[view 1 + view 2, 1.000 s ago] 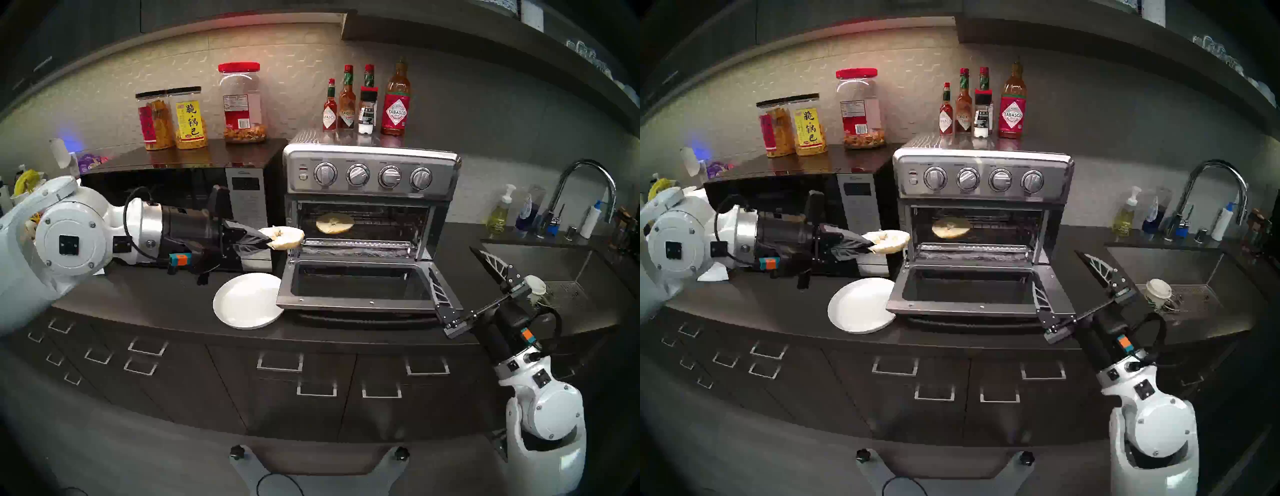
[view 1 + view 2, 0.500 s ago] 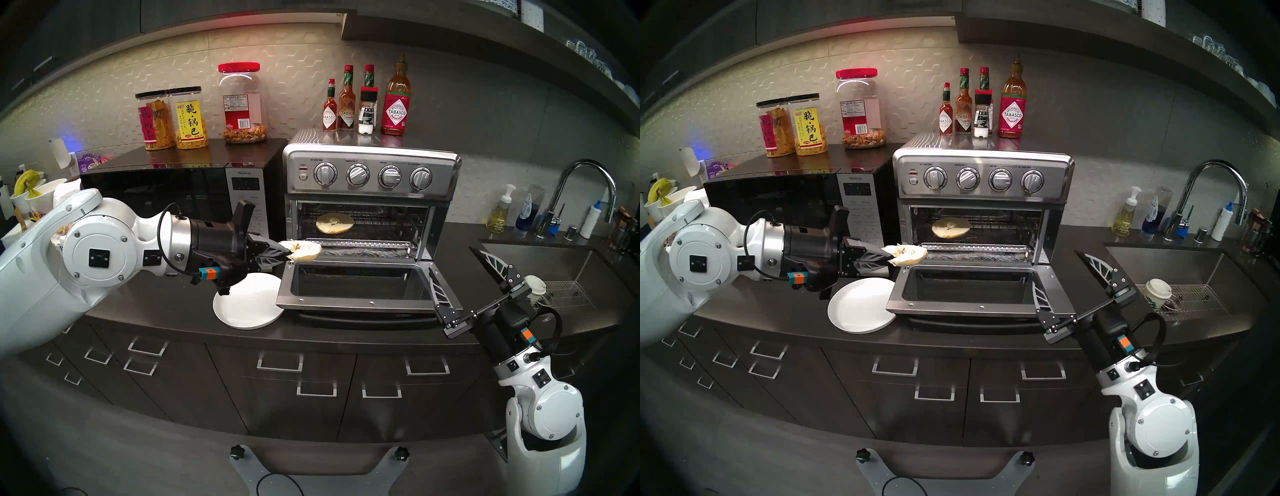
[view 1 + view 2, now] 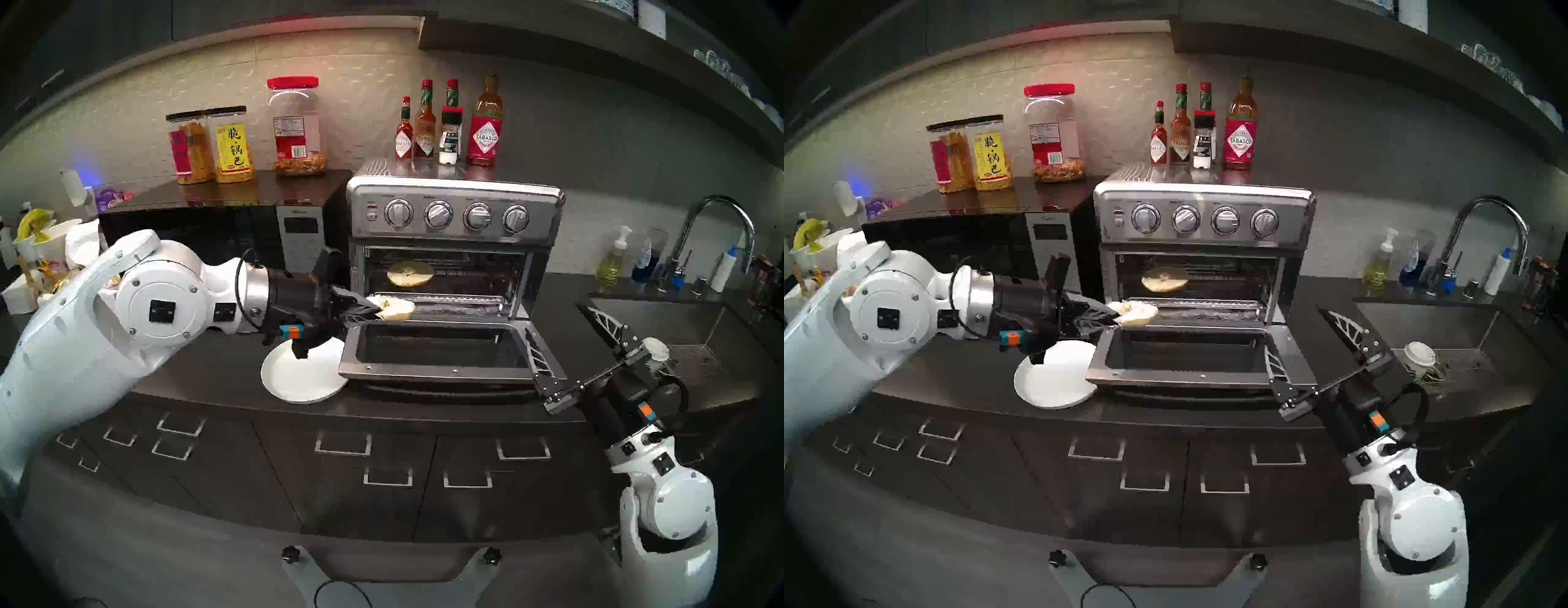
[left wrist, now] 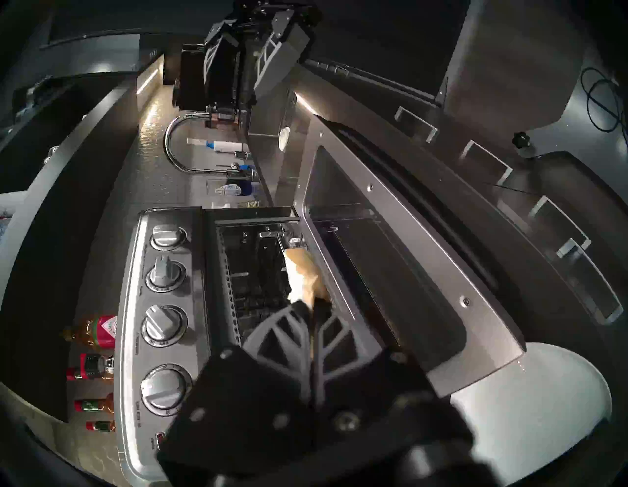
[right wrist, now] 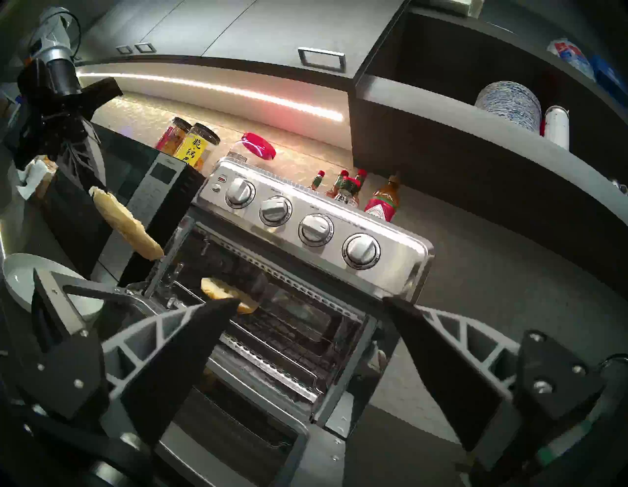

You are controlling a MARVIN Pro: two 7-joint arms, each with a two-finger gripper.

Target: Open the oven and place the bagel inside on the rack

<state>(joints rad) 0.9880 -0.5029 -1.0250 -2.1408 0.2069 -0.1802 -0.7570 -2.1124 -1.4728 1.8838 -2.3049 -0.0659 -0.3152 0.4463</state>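
The stainless oven (image 3: 456,212) stands with its glass door (image 3: 437,352) dropped flat. One bagel half (image 3: 410,274) lies on the wire rack (image 3: 466,276) at the left inside. My left gripper (image 3: 375,308) is shut on the second bagel half (image 3: 394,308), held roughly flat at the front left of the opening, above the door hinge. The left wrist view shows this half (image 4: 304,275) pinched at its near edge. My right gripper (image 3: 553,318) stands open and empty beside the door's right corner, and its wrist view looks into the oven (image 5: 316,231).
A foil-lined tray (image 3: 449,303) sits below the rack. A white plate (image 3: 305,378) lies on the counter left of the door. The black microwave (image 3: 220,229) stands left of the oven, sauce bottles (image 3: 485,127) on top of the oven, the sink (image 3: 662,322) to the right.
My left arm has carried the bagel half to the right and slightly down, from in front of the microwave to the oven's front left edge. The right arm has stayed put.
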